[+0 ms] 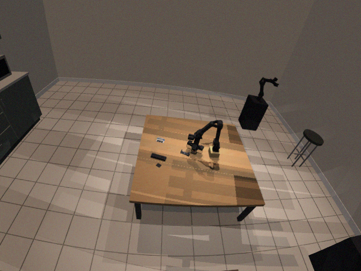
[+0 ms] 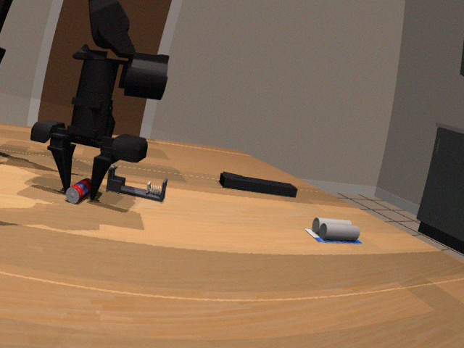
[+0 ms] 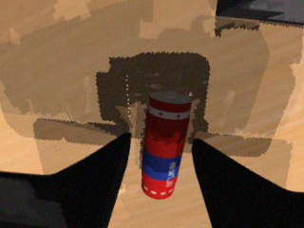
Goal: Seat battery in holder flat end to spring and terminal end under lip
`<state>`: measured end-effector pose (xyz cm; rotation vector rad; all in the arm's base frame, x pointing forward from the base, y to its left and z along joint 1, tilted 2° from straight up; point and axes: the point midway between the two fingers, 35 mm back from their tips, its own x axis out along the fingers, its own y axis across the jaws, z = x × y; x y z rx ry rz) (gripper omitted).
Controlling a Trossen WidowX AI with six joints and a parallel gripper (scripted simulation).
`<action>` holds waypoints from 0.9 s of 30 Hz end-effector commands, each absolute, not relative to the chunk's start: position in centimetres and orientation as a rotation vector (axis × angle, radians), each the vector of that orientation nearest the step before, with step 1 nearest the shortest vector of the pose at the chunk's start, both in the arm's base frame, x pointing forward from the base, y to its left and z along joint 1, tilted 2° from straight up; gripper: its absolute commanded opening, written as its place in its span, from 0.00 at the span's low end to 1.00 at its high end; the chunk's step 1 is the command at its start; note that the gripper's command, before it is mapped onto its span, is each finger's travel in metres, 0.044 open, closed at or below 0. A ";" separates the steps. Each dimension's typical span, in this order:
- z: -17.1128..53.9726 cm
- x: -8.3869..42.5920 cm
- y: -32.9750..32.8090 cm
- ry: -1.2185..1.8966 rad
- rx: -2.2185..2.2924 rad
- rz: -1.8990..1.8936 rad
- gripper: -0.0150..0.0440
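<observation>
Red battery [image 3: 164,147] lies between the open pincer's [image 3: 159,144] fingers.

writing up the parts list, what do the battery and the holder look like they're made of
Battery: apparently a metal cell in a glossy red-and-blue printed wrap, with bare grey end caps. Holder: looks like matte dark moulded plastic, with a pale coiled wire spring, likely steel.
</observation>
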<state>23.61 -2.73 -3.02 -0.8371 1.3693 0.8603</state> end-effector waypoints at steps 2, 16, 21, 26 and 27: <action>-3.1 23.6 -2.7 1.364 -0.837 0.862 0.45; 0.6 23.7 -2.8 1.364 -0.837 0.862 0.40; 1.9 23.6 -2.8 1.364 -0.837 0.862 0.40; 2.4 25.0 -2.4 1.292 -0.986 1.005 0.40; 2.5 25.3 -2.2 1.269 -1.029 1.046 0.40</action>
